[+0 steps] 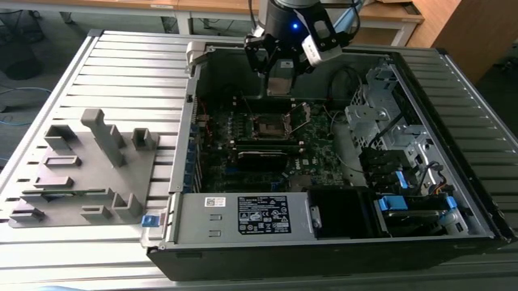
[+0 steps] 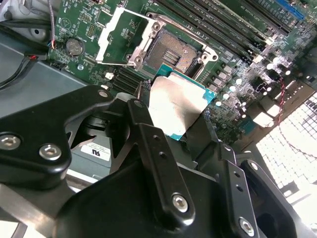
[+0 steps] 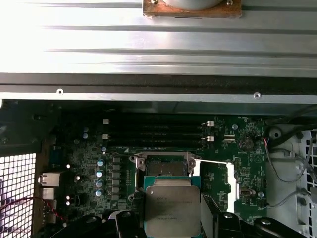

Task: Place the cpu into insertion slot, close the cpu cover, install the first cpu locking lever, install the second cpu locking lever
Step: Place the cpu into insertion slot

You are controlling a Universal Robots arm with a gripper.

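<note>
My gripper (image 1: 279,83) hangs inside the open computer case, shut on the cpu (image 2: 176,105). In both wrist views the chip's grey metal face (image 3: 172,206) shows between the black fingers (image 2: 148,134). The insertion slot (image 2: 173,52) lies bare on the green board, a short way from the chip, and in the exterior view the insertion slot (image 1: 267,126) sits below the gripper. The cpu cover (image 2: 116,37) stands swung open beside the socket, and the silvery frame (image 3: 218,178) lies off to one side of it.
A long black card (image 1: 263,159) lies on the board nearer the exterior camera than the socket. A power supply (image 1: 259,215) fills the case's front, with drive cages (image 1: 389,121) at the exterior view's right. Memory slots (image 3: 158,131) run past the socket. A grey fixture (image 1: 81,176) sits outside the case.
</note>
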